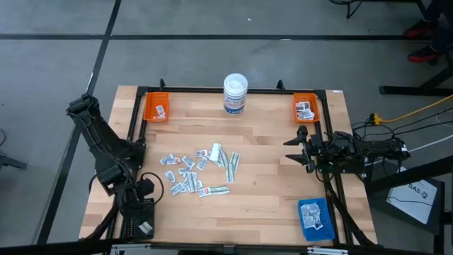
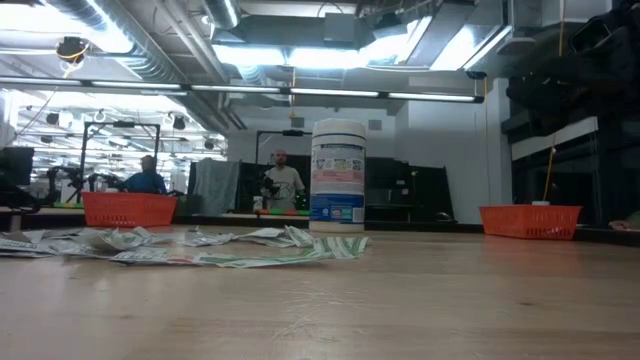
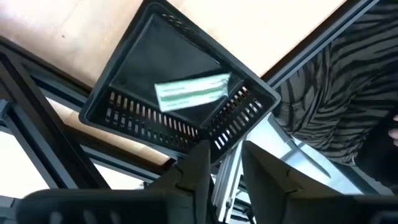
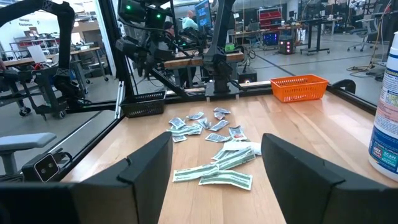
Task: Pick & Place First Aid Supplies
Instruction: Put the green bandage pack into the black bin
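Grey concrete floor surrounds the wooden worktop point(image 1: 269, 184), which has a black frame along its edges. From above I see the first aid supplies point(image 1: 198, 170) scattered in the centre of the picture: small white packets and some longer greenish strips. A white tub point(image 1: 235, 93) stands at the upper middle, with an orange tray point(image 1: 156, 107) to its left and a second orange tray point(image 1: 306, 108) to its right, both holding a few packets. A blue tray point(image 1: 316, 218) with packets sits at the lower right.

My left gripper point(image 3: 224, 165) hangs over a black tray point(image 3: 127, 81) at the lower left corner of the worktop, fingers apart with a narrow gap. The left wrist view shows what is also visible from above: one greenish strip point(image 3: 193, 92) lies inside that tray, free of the fingers.

My right gripper point(image 1: 301, 150) waits at the right edge of the worktop, below the orange tray, with its fingers wide apart and nothing between them.

At worktop height the tub rises behind the pile in the middle, and people point(image 2: 283, 182) stand in the room far behind it. Nothing stands between the pile and either gripper.
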Robot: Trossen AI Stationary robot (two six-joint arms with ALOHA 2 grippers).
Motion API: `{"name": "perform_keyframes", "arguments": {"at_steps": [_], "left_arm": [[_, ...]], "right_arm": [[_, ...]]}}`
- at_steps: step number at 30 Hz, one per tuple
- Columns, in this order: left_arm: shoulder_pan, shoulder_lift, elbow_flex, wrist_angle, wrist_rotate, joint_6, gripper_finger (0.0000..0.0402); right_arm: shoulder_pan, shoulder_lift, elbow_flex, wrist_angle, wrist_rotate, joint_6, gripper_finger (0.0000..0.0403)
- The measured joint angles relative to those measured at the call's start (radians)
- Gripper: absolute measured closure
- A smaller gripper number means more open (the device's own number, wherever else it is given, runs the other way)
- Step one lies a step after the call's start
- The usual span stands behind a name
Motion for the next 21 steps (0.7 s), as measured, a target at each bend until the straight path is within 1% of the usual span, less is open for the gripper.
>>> {"name": "perform_keyframes", "arguments": {"at_steps": [3, 7, 10, 15, 21], "left_arm": [[0.0, 0.0, 0.0, 0.0, -0.005, 0.027, 0.0296], [0.01, 0.0, 0.0, 0.006, -0.035, 0.067, 0.0287], [0.019, 0.0, 0.0, 0.02, -0.068, 0.099, 0.0286], [0.042, 0.0, 0.0, 0.072, -0.094, 0.164, 0.0293], [0.081, 0.0, 0.0, 0.13, -0.144, 0.269, 0.0298]], "right_arm": [[0.0, 0.0, 0.0, 0.0, 0.0, 0.0, 0.0158], [0.0, 0.0, 0.0, 0.0, 0.0, 0.0, 0.0158], [0.0, 0.0, 0.0, 0.0, 0.0, 0.0, 0.0158], [0.0, 0.0, 0.0, 0.0, 0.0, 0.0, 0.0158], [0.0, 0.0, 0.0, 0.0, 0.0, 0.0, 0.0158]]}}
